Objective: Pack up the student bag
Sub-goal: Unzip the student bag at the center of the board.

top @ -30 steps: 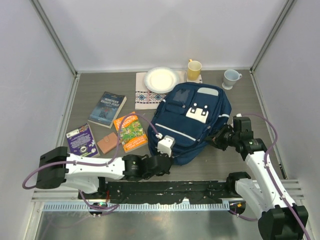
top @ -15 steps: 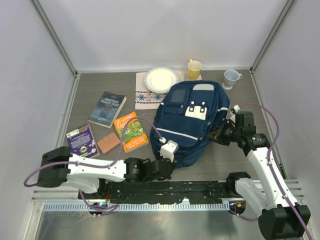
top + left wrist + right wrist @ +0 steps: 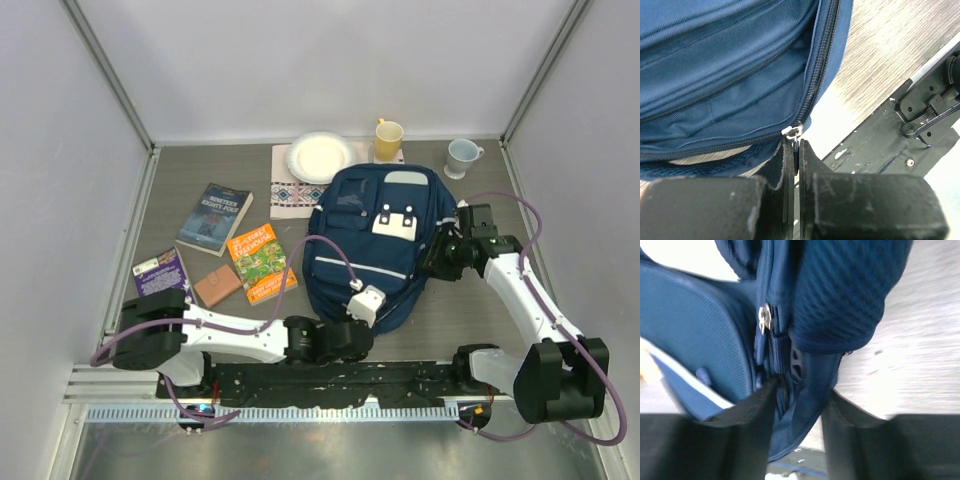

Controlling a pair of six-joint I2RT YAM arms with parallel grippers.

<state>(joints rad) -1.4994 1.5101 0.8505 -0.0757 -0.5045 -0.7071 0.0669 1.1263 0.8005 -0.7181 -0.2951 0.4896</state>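
The student bag (image 3: pixel 375 240), navy woven fabric with thin white stripes, lies front-up at centre right of the overhead frame. Its long axis runs top to bottom, rounded top toward the upper edge. The right gripper (image 3: pixel 800 389) stands spread astride its side seam. The left gripper (image 3: pixel 796 150) is pressed together on the metal zip pull (image 3: pixel 792 132).

Pale walls (image 3: pixel 330 60) enclose a grey wood-grain tabletop (image 3: pixel 200 170).
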